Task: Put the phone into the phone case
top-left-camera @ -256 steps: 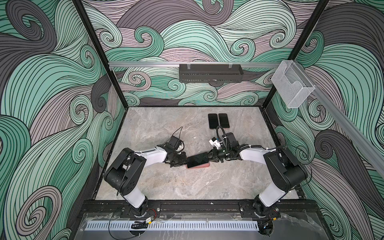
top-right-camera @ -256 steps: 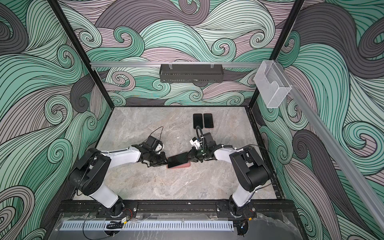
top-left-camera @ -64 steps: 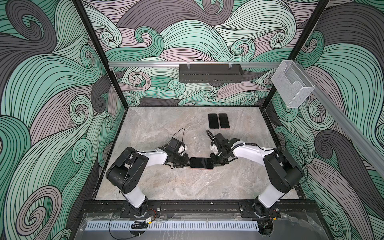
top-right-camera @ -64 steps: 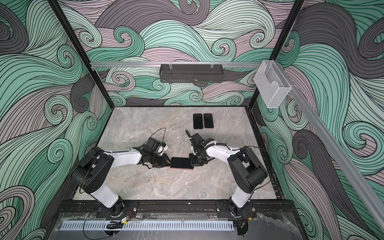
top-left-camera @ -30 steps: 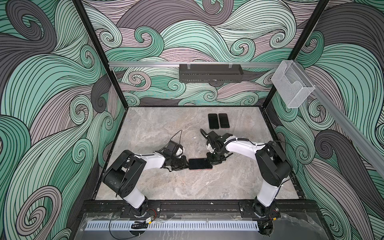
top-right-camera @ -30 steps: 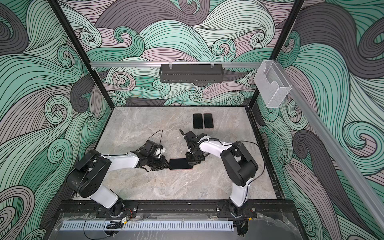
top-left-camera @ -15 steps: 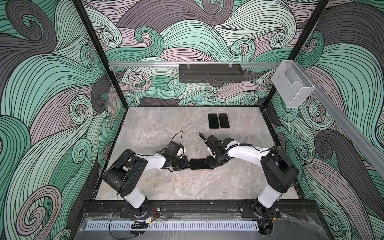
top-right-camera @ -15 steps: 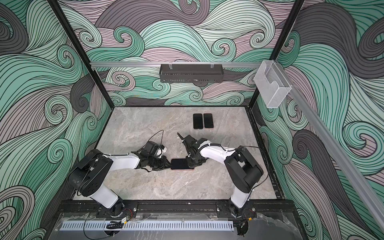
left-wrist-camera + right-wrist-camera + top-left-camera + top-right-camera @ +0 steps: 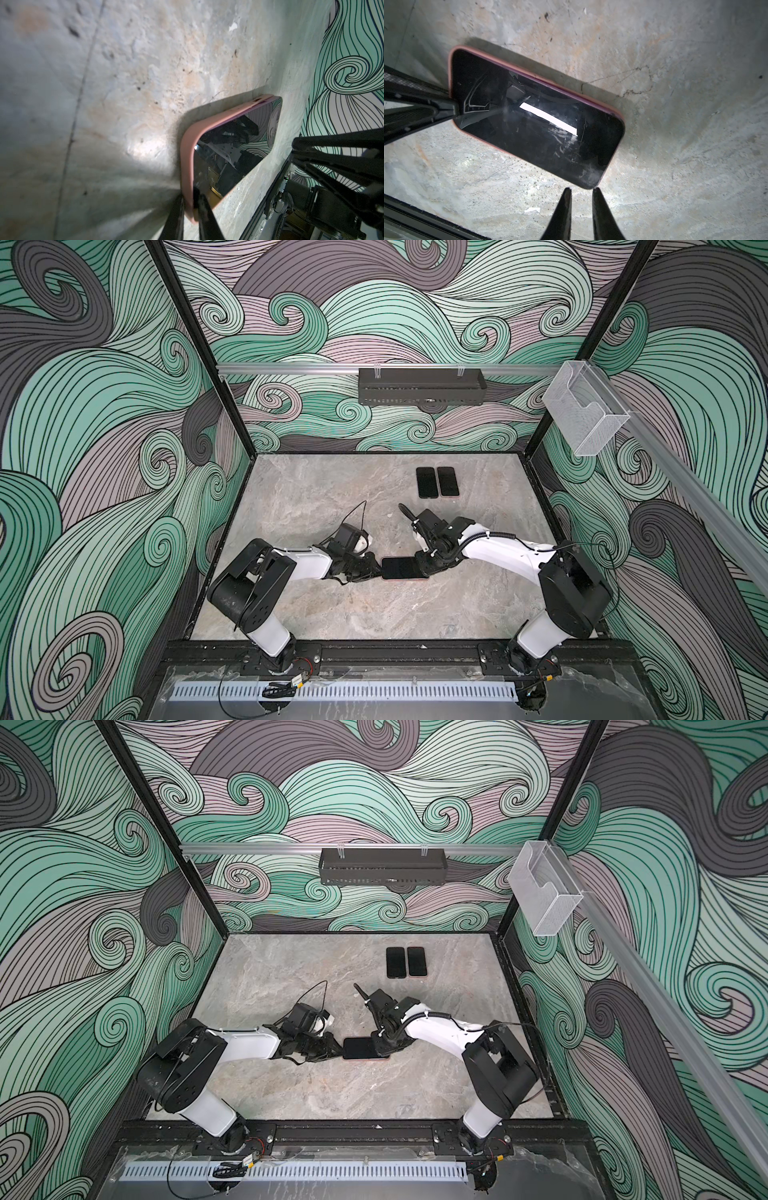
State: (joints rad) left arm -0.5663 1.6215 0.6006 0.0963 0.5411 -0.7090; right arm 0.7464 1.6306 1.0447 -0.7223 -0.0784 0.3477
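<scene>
Swirling wave-patterned walls [image 9: 104, 414] in green, mauve and dark grey enclose the cell in both top views. A grey marbled tabletop [image 9: 332, 497] fills the lower middle of the frame. A black perforated tray [image 9: 420, 386] hangs on the aluminium rail [image 9: 291, 369] at upper centre; a white wire-mesh holder [image 9: 584, 412] sits at upper right.

two spare phones [image 9: 437, 482] rearward, open tabletop [image 9: 332, 614] nearer

Lab test cell — patterned walls [image 9: 124, 448]
</scene>
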